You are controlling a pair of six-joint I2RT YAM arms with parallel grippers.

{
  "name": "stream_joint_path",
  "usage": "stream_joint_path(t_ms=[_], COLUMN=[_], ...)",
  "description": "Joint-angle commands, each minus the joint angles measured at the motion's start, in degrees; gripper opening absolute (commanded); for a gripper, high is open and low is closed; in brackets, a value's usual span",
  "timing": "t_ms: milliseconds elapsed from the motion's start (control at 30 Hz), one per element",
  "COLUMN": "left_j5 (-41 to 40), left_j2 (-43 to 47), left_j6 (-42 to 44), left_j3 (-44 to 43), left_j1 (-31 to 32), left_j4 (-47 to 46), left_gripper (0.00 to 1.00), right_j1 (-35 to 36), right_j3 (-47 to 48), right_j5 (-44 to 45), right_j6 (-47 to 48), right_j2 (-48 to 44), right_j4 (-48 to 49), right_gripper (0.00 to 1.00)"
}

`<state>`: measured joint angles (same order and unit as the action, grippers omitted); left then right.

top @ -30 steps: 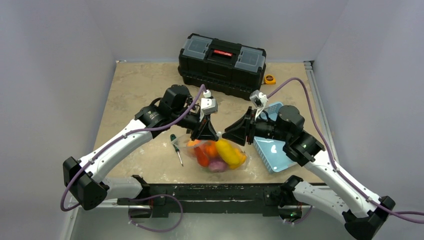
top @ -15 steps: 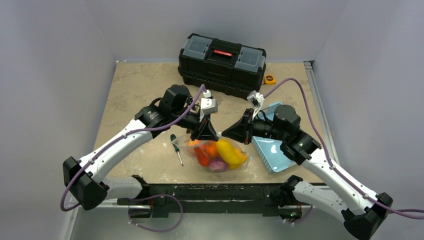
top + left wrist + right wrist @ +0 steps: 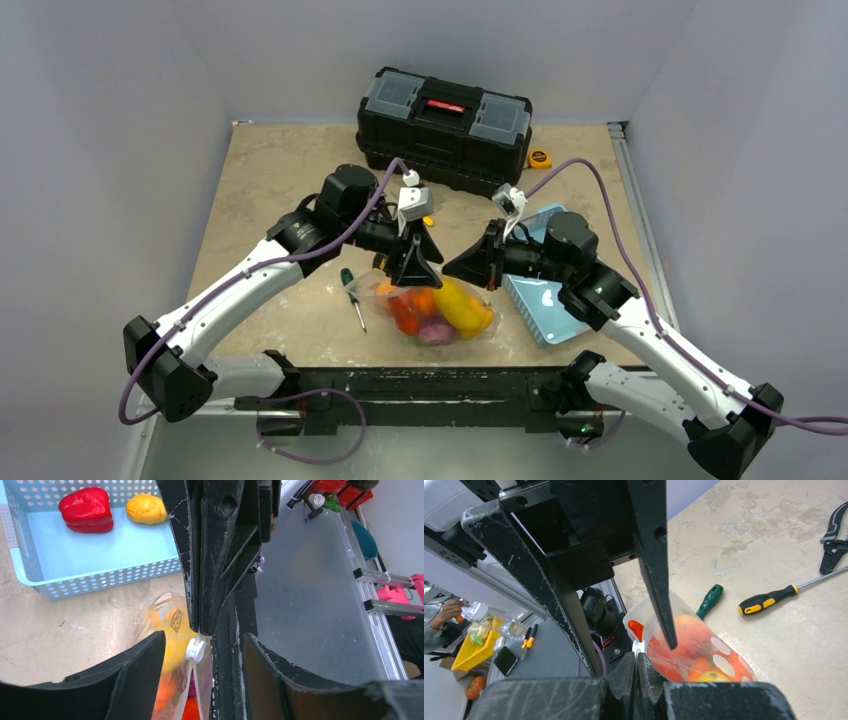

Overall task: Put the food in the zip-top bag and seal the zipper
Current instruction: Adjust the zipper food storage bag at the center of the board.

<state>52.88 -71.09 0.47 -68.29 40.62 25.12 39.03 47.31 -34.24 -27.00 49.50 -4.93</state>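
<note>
Nearest, the zip-top bag (image 3: 437,318) sits on the table (image 3: 280,180) with orange, yellow and purple food (image 3: 458,306) inside. The right gripper (image 3: 636,661) is pinched tight on the bag's top edge. The left gripper (image 3: 415,278) straddles that same edge, jaws spread wide, gripping nothing. To the right, the blue basket (image 3: 30,575) holds a red pepper (image 3: 85,510) and a yellow fruit (image 3: 145,508). Farthest back stands the black toolbox (image 3: 445,120).

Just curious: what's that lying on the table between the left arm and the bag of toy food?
A green-handled screwdriver, visible in the top view.
</note>
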Motion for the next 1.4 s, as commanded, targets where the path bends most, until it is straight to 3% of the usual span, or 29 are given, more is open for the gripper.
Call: stream_joint_path(t_ms=[0,100,200,567,833,1100,1367], left_j5=[2.62,2.84,3.79,5.21,2.15,-0.52,-8.50], left_j2=[0.59,0.20,-0.25,-1.54,-0.58,1.02,0.21], left_j6=[-2.64,-2.90,-3.06,-1.26,-1.10,1.89,6.66], left_j3=[-0.34,-0.19,-0.42,-1.65,-1.48,-2.28,-6.78], left_j1=[-0.02,-0.02,-0.04,0.01,0.05,-0.02,0.18], left_j4=[-4.81,-5.36,-5.29,-2.23,-2.65,0.91,15.95], left_gripper=[0.54,0.38,0.31,0.33,0.00,0.00,0.00], right_j1=[-0.02,-0.05,-0.05,-0.01,-0.05,0.00,0.00], right_j3=[-0.37,-0.91,-1.14,-1.07,-1.55,-4.32,-8.54], right_j5=[-1.10,-1.51,-0.50,0.78,1.87,15.36,21.94], right_j6=[-1.15,-1.90,-1.91,-2.52,-2.04,-1.82,-3.19], right_j2=[-0.66,-1.09,-1.78,-3.30,-3.54,-8.04,-11.00], right_j4=[5.31,6.91,7.12,7.91,6.70,7.22,13.15], right_gripper=[0.00,0.00,0.00,0.00,0.00,0.00,0.00])
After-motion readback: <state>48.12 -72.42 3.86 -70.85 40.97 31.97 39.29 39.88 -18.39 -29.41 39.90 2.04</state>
